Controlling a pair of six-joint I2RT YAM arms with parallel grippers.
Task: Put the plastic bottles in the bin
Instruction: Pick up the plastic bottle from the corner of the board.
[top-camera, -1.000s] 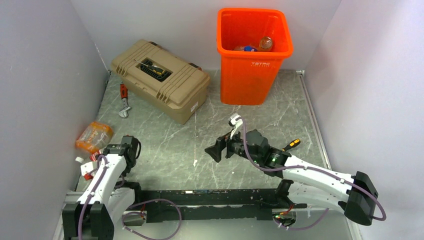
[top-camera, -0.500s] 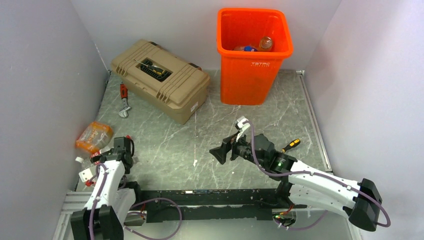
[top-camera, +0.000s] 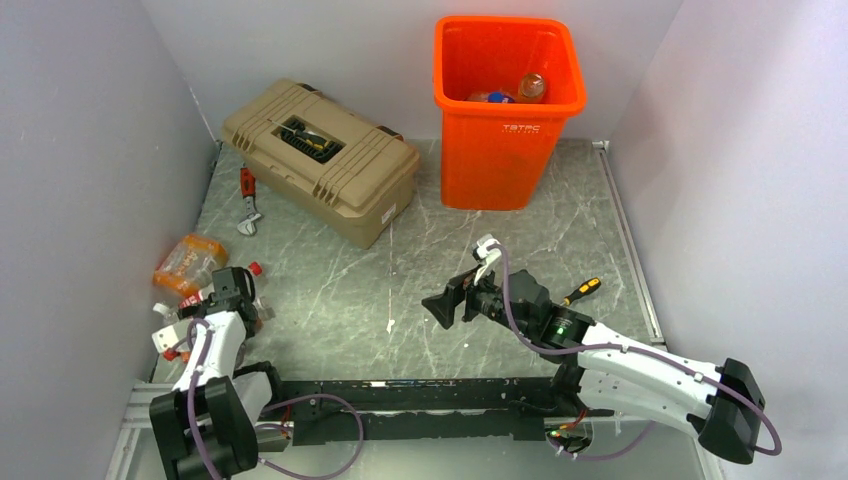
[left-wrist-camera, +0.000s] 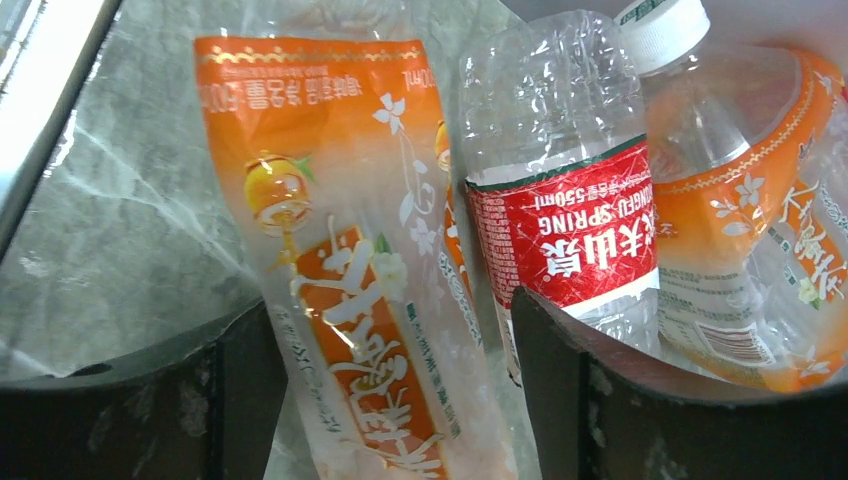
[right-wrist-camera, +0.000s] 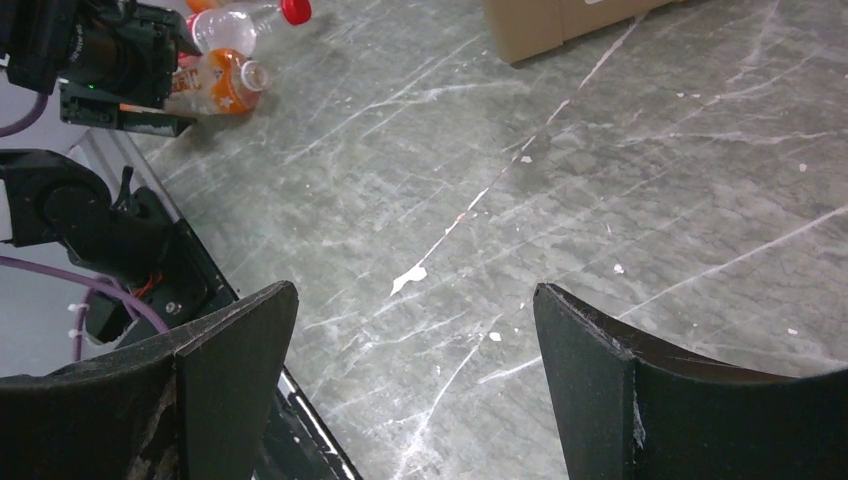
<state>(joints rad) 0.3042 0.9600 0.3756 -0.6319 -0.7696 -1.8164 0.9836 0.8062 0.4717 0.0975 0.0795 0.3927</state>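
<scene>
Three plastic bottles lie bunched against the left wall. In the left wrist view an orange-labelled bottle (left-wrist-camera: 350, 270) lies between my left gripper's (left-wrist-camera: 400, 390) fingers. The left finger touches it and a thin gap shows at the right finger. A clear bottle with a red label (left-wrist-camera: 560, 220) and another orange-labelled bottle (left-wrist-camera: 740, 240) lie just to its right. From above, my left gripper (top-camera: 225, 290) sits over the orange bottles (top-camera: 185, 262). The orange bin (top-camera: 505, 150) stands at the back and holds other bottles (top-camera: 530, 87). My right gripper (top-camera: 445, 305) hovers open mid-table, with nothing between its fingers (right-wrist-camera: 230, 370).
A tan toolbox (top-camera: 320, 160) sits at the back left. Beside it lies a red-handled tool (top-camera: 248, 205). A screwdriver (top-camera: 583, 290) lies at the right, by the right arm. The left wall stands close behind the bottles.
My left gripper has pushed forward over the bottles, nudging them, and its jaws have narrowed round the orange one. My right arm drew back a little, then stayed still.
</scene>
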